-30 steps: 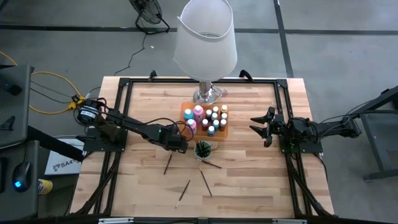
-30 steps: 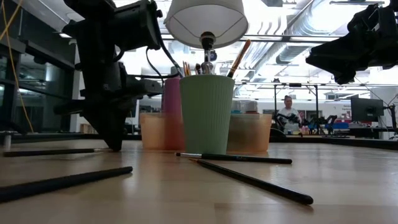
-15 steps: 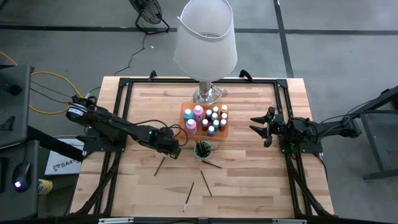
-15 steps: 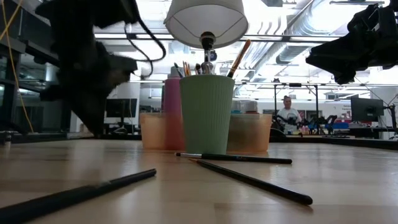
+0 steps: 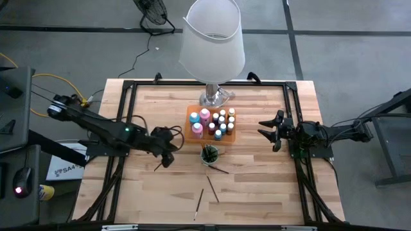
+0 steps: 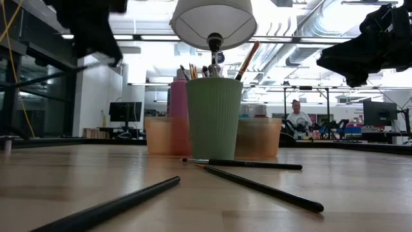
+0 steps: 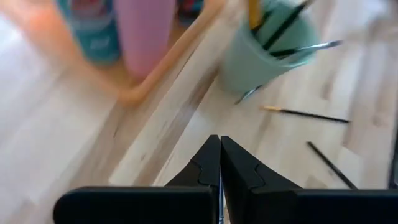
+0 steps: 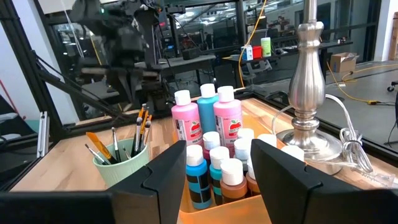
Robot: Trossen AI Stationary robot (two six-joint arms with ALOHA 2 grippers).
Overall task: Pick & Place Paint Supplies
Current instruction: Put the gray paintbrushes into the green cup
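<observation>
Left end effector [image 5: 168,156] over a loose brush [image 5: 161,160]

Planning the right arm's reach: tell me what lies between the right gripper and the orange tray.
Nothing: in the high view the stretch between the right gripper and the orange tray is bare wooden table.

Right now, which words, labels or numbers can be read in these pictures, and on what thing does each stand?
"SA4": start of a cut-off code on a white box beside the table.
Labels on the pink paint bottles and small paint bottles: too small to read.
Nothing else readable.
</observation>
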